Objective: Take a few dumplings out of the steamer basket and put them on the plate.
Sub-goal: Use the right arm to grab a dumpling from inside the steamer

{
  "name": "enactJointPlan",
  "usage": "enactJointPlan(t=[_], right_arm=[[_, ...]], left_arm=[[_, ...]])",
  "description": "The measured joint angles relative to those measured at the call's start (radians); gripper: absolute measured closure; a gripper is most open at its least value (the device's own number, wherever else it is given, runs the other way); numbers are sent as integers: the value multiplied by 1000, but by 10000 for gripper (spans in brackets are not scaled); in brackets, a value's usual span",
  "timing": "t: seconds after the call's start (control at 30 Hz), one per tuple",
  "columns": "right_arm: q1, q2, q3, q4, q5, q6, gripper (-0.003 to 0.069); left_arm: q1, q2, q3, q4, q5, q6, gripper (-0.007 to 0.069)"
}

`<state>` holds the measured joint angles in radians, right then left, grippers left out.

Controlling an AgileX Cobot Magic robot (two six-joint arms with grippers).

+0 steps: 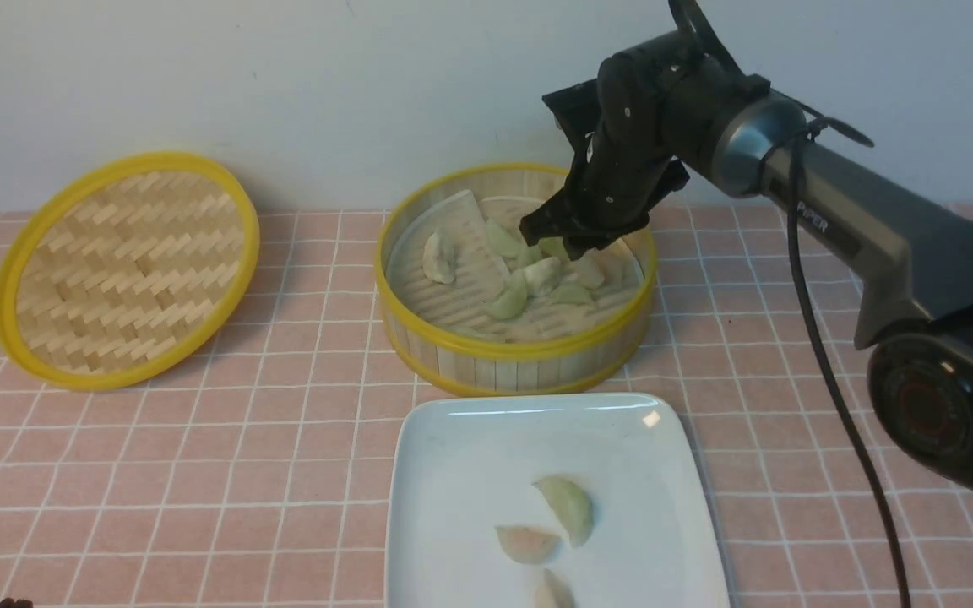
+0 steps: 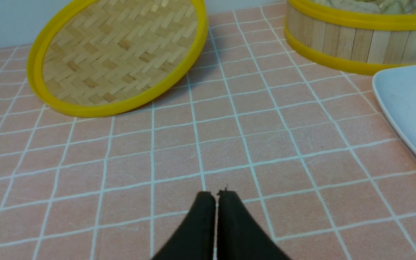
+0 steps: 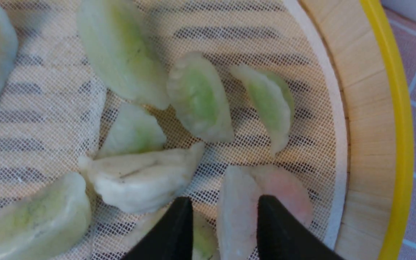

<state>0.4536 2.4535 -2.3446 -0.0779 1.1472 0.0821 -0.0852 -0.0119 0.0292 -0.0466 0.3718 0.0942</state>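
While my right gripper [image 3: 225, 216] hangs low inside the steamer basket [image 1: 512, 363], its fingers stand partly spread on either side of a pale pink dumpling [image 3: 237, 187] that lies near the basket's wall. I can see a strip of the mesh liner [image 3: 42, 144] between one finger and that dumpling, so I judge that nothing is pinched yet. To do this pick well, I want the fingers centred on the dumpling's thick middle rather than its thin tip. I want to close slowly, because the skin looks glossy and will probably squirt out under a hard squeeze. A whitish dumpling [image 3: 139, 180] lies just beside one finger and a greenish one sits partly under it, so I keep the approach narrow to avoid dragging either along. I also keep the tips off the liner so it does not lift with the catch. I then mean to rise straight up past the yellow rim and cross to the plate [image 1: 470, 473] in front of the basket, aiming for bare white away from the three dumplings [image 1: 569, 507] on it. My left gripper [image 2: 216, 195] is pressed together over the worktop [image 2: 128, 155], holding nothing.
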Motion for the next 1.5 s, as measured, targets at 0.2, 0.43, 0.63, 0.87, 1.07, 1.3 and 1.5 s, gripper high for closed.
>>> enactJointPlan(t=[0.2,0.43,0.63,0.87,1.07,1.3,1.5], right_arm=[[0,35,0,-1,-4,6,342],[0,61,-1,-30,-26,61,369],[0,60,-2,-53,-6,71,552],[0,6,0,-31,92,50,587],[0,-114,0,17,99,6,670],[0,-166,0,86,105,-64,673],[0,-93,0,56,105,-71,589]], left_arm=[[0,0,0,0,0,0,630],[0,0,0,0,0,0,630],[0,0,0,0,0,0,630],[0,0,0,0,0,0,630],[0,0,0,0,0,0,630],[0,0,0,0,0,0,630],[0,0,0,0,0,0,630]])
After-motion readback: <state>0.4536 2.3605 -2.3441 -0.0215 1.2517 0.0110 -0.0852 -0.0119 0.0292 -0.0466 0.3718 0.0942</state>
